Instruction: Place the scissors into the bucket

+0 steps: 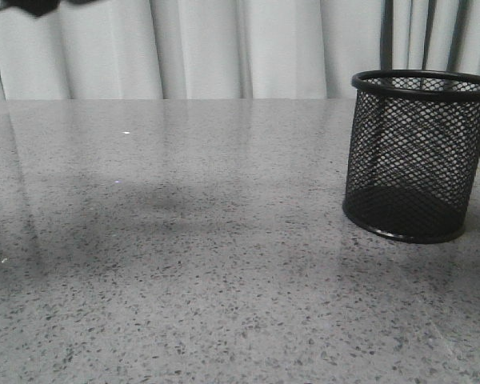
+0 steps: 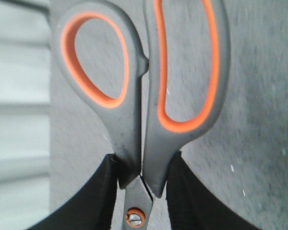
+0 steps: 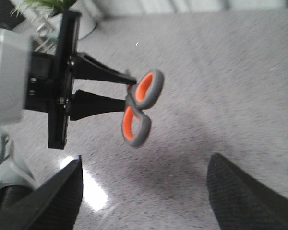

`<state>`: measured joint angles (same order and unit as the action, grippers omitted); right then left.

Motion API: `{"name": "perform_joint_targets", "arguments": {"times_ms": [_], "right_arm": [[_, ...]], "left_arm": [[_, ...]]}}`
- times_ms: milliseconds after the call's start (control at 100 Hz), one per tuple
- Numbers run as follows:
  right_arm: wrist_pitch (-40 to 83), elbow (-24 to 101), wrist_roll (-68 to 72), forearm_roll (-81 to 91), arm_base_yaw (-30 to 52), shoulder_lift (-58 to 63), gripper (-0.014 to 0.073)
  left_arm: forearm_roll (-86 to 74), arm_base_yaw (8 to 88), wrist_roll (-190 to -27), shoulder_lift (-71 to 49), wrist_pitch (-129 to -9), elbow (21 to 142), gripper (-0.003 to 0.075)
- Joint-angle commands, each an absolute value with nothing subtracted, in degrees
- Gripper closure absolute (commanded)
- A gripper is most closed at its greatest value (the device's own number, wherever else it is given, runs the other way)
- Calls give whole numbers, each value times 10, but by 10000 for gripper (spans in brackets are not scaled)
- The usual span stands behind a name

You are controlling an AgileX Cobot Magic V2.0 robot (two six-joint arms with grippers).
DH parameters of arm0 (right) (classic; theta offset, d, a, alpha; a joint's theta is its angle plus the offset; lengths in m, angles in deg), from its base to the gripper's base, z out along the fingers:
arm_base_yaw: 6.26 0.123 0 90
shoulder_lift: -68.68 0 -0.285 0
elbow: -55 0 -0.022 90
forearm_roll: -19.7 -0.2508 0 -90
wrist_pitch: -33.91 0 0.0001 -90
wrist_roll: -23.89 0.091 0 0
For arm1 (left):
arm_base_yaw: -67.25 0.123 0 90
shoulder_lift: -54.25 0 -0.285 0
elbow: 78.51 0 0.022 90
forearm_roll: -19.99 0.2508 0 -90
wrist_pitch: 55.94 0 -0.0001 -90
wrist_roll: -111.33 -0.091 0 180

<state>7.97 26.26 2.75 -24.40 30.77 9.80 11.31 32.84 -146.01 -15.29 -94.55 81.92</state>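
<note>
The scissors [image 2: 149, 96], grey handles lined in orange, are held in my left gripper [image 2: 143, 177], which is shut on their neck near the pivot screw. The handles point away from the wrist. The right wrist view shows the same scissors [image 3: 140, 109] held in the left gripper [image 3: 127, 93] high above the table. In the front view only a dark bit of the left arm [image 1: 32, 6] shows at the top left. The bucket [image 1: 416, 156], a black mesh cup, stands upright at the right of the table. My right gripper [image 3: 144, 191] is open and empty.
The grey speckled table [image 1: 184, 264] spreads across the front view. White curtains [image 1: 200, 48] hang behind it. A potted plant [image 3: 43, 9] shows at the far edge in the right wrist view.
</note>
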Motion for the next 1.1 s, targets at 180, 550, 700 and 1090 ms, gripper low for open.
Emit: {"name": "perform_joint_targets", "arguments": {"times_ms": [180,550,700,1090], "right_arm": [[152,370,19,-267,385,-42,102],[213,381,19,-267,385,-87,286],[213,381,19,-269,386,-87,670],[211,383,16,-247,363,-47,664]], "left_arm": [[88,286,-1454,-115,-882,833,650],[74,286,-1454,-62,-868,833,650],[61,286,-1454,-60,-868,833,650],[-127,286,-1454,-23,-756,833,300]]}}
